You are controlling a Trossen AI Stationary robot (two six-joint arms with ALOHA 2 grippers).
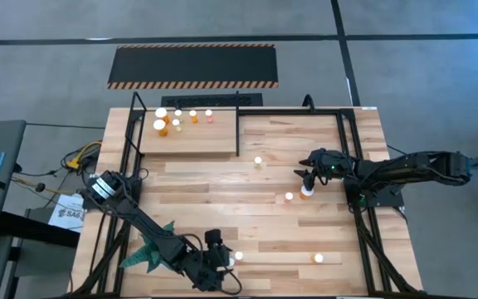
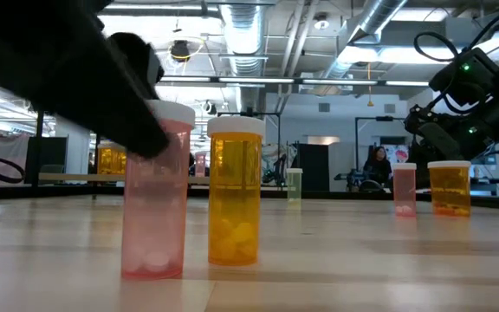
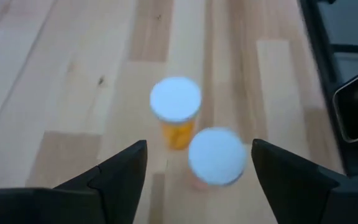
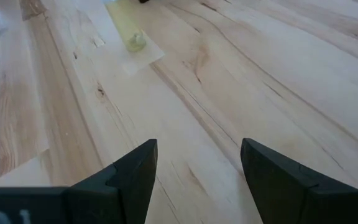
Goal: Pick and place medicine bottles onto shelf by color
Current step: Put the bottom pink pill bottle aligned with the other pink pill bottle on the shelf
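Note:
A pinkish-red bottle [image 3: 216, 155] and an orange bottle [image 3: 176, 106] stand upright side by side near the table's front edge; they also show in the low view, pink [image 2: 154, 191] and orange [image 2: 234, 191]. My left gripper [image 3: 197, 149] is open above them, one finger on either side of the pink bottle's white cap, with a gap on both sides. My right gripper [image 1: 307, 173] is open and empty at mid-right, above the table, beside an orange bottle [image 1: 306, 193] and a pink bottle [image 1: 289, 197]. The wooden shelf [image 1: 197, 143] at the far left holds several bottles.
A pale bottle [image 1: 258, 161] stands mid-table, and another bottle [image 1: 318, 258] stands at the near right. Black frame rails [image 1: 343, 133] run along the table's sides. A green star-shaped thing [image 1: 152, 247] lies under the left arm. A black hazard-striped panel [image 1: 193, 65] lies beyond the table.

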